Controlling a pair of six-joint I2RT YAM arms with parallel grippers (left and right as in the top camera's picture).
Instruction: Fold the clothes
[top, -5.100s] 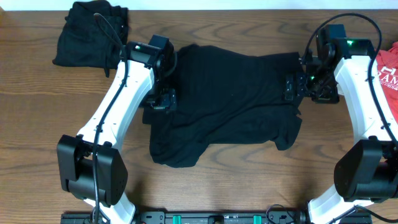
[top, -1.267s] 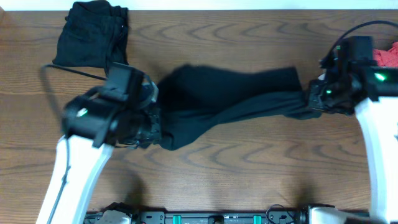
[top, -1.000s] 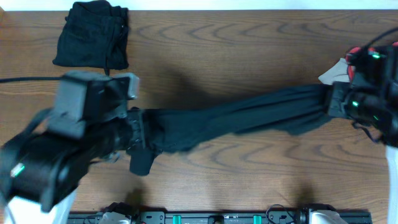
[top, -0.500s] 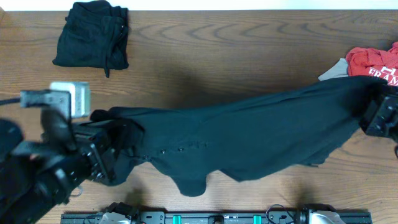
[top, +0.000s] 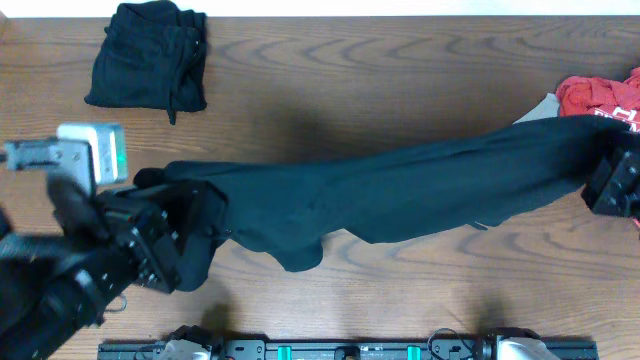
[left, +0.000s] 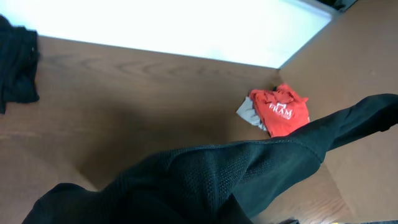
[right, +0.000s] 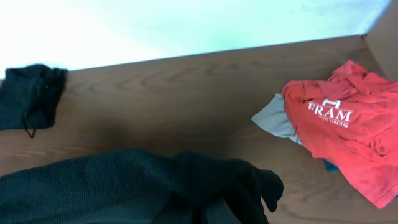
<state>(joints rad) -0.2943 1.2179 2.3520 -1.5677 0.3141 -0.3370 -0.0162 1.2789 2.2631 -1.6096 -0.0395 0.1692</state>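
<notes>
A black garment (top: 400, 195) hangs stretched in the air across the table, held at both ends. My left gripper (top: 178, 232) is shut on its left end, raised close under the overhead camera. At the right edge, my right gripper (top: 612, 180) is shut on the other end. In the left wrist view the black garment (left: 205, 186) fills the bottom and hides the fingers. The right wrist view shows the same, with bunched black garment (right: 186, 183) over the jaws.
A folded black piece of clothing (top: 148, 55) lies at the back left corner. A crumpled red shirt (top: 600, 98) with white lettering lies at the back right on a grey cloth (right: 273, 121). Brown wooden table (top: 350, 80) lies below.
Both arms have risen and pulled apart, lifting the garment off the table. Over the last half second it has drawn tauter and its hanging lower fold has shrunk.
</notes>
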